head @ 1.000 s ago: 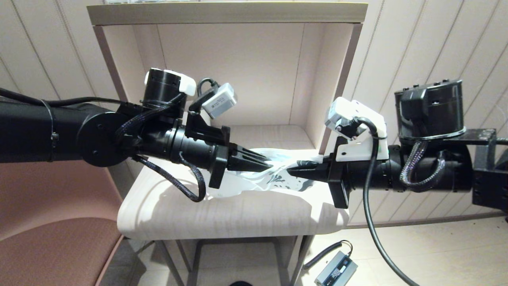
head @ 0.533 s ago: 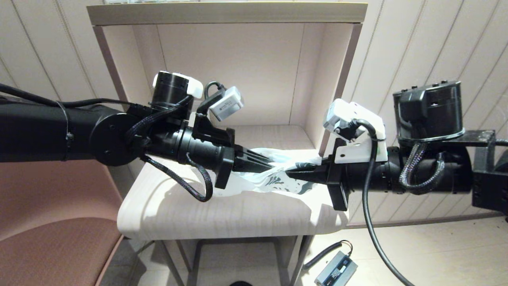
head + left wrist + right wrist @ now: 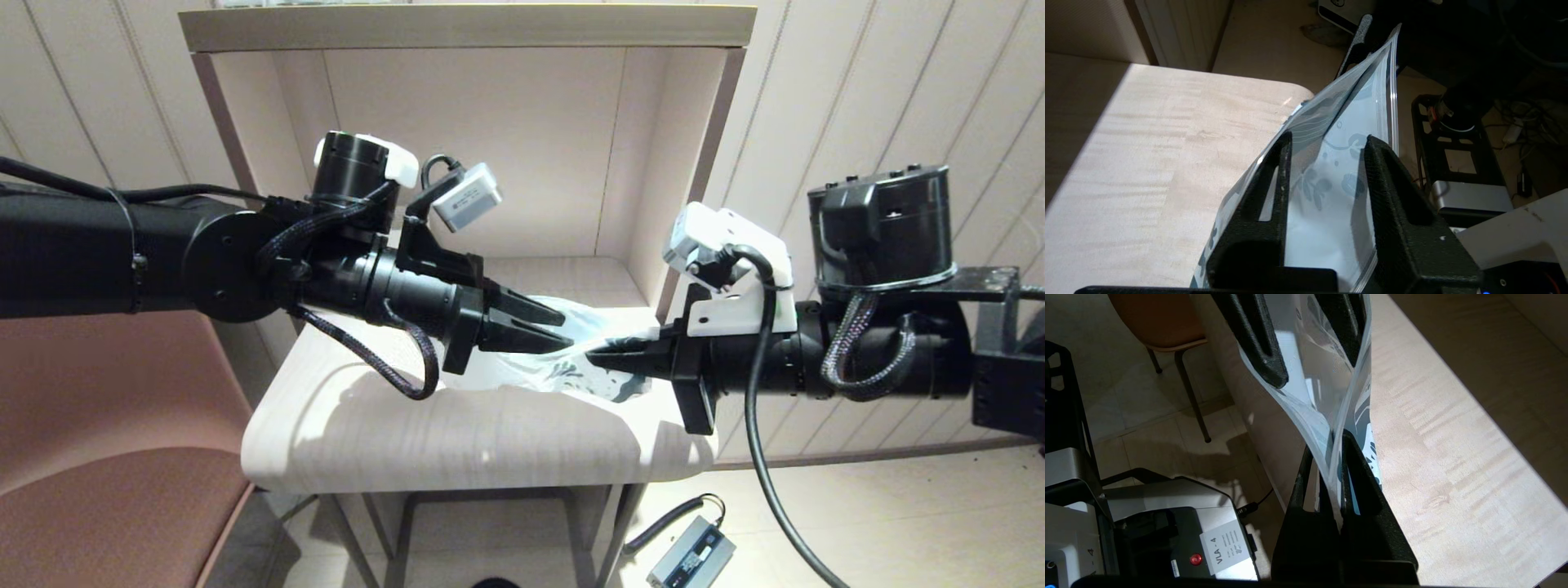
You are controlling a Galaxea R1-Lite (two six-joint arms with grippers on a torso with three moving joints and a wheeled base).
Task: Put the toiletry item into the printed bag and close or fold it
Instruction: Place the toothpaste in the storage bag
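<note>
Head view gave me the broad layout first: the pale wooden bench [image 3: 457,441] under its open shelf box, with both black arms reaching in from either side and meeting over its middle. Between them was the printed bag [image 3: 571,371], resting on the bench surface, its mouth edge held up between the two tools. My right claw [image 3: 600,357] was closed tight on the bag's edge, the film pinched flat between its fingers as the right wrist view confirmed. My left claw [image 3: 559,331] stood with its fingers spread apart, the bag's printed film and zip strip visible through the gap between them in the left wrist view. I could not find the toiletry item in any view; whether it was already inside the pouch I could not tell. I judged the step to be opening the bag's mouth, and doing it well meant keeping the right side anchored while the left spread its fingers inside the mouth. Compared with a second before, the left claw had opened from a closed pinch, while the right had hardly shifted.
</note>
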